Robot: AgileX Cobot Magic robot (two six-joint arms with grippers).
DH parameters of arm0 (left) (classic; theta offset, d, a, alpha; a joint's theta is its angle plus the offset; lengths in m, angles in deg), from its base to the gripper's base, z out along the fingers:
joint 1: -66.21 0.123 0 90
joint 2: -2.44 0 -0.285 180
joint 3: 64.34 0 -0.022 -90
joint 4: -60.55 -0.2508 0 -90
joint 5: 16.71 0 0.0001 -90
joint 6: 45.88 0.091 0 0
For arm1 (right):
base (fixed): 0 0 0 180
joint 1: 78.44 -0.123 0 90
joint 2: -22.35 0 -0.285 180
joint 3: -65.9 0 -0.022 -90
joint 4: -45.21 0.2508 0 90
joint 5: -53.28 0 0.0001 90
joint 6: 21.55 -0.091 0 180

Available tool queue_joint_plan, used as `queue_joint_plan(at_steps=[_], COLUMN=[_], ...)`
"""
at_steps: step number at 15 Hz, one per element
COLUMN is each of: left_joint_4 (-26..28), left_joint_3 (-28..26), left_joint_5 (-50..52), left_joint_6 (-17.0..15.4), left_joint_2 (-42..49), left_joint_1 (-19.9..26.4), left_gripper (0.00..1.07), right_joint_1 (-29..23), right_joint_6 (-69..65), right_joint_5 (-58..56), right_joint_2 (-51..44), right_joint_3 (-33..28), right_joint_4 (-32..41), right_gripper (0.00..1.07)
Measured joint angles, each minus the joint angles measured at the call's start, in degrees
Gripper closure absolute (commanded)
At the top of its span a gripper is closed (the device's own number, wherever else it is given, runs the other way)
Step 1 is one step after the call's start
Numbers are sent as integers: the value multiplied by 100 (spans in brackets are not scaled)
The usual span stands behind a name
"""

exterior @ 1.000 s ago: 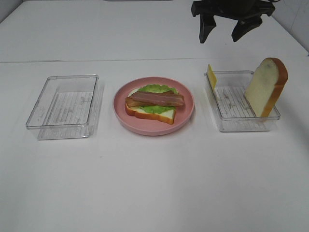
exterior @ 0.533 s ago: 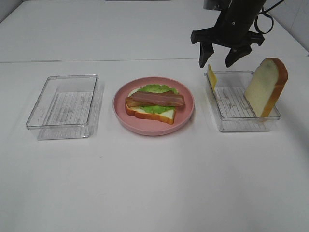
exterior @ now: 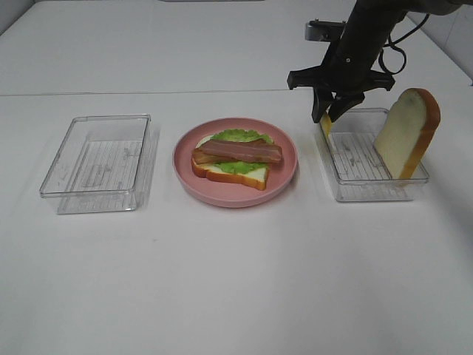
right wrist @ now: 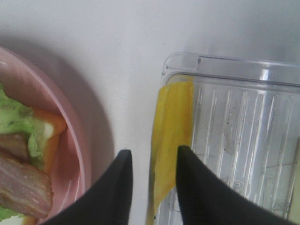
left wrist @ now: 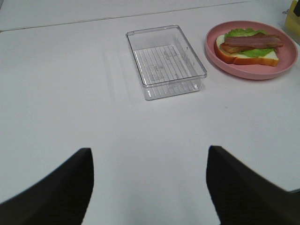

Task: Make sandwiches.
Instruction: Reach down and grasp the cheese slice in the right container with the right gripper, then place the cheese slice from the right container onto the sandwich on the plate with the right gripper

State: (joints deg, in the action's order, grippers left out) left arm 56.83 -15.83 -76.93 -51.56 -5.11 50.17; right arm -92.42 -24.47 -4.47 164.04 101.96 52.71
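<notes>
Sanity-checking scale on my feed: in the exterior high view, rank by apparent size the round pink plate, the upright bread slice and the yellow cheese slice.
1. round pink plate
2. upright pale bread slice
3. thin yellow cheese slice, partly hidden by the right pincer

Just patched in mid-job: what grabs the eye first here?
The right gripper hangs open astride the yellow cheese slice standing against the wall of the right tray. On the pink plate in the middle lies a half-built sandwich: bread, lettuce, bacon. A second bread slice leans upright in the right tray.
</notes>
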Motion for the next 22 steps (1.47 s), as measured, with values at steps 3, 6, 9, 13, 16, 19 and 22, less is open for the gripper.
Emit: queue_joint_plan(at_steps=[3, 6, 9, 13, 16, 19, 22], left_joint_4=[0, 0, 0, 0, 0, 0, 0], left_joint_3=[0, 0, 0, 0, 0, 0, 0], left_joint_5=[0, 0, 0, 0, 0, 0, 0], left_joint_6=[0, 0, 0, 0, 0, 0, 0], left_joint_2=[0, 0, 0, 0, 0, 0, 0], left_joint_1=[0, 0, 0, 0, 0, 0, 0], left_gripper=[41, 41, 41, 41, 41, 41, 41], right_joint_1=[0, 0, 0, 0, 0, -86, -521], right_joint_6=[0, 0, 0, 57, 470, 911, 968], right_joint_5=[0, -34, -138, -229, -275, -413, -390], right_joint_2=[0, 0, -206, -871, -1134, -1117, -1117], right_joint_3=[0, 0, 0, 17, 17, 17, 17], right_joint_4=[0, 0, 0, 258, 1169, 2080, 2309], right_gripper=[107, 107, 107, 107, 107, 107, 107])
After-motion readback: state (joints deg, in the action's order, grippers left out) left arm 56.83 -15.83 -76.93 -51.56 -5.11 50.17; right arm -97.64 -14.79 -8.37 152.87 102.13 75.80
